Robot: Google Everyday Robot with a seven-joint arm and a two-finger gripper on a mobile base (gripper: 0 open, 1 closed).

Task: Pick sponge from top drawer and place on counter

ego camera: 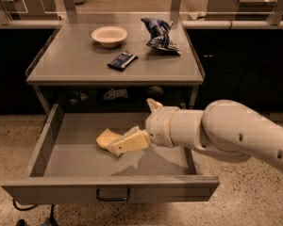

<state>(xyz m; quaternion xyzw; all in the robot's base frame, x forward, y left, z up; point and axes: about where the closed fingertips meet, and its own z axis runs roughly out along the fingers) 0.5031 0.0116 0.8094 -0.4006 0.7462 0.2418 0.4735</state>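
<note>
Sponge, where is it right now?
In camera view, the sponge lies in the open top drawer, left of centre, with the tool at its right edge.

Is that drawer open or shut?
Open: the top drawer is pulled out, floor showing, sponge inside, the gripper at the sponge.

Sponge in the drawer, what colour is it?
Pale yellow sponge, best in the camera view; the gripper is right at it inside the top drawer.
</note>
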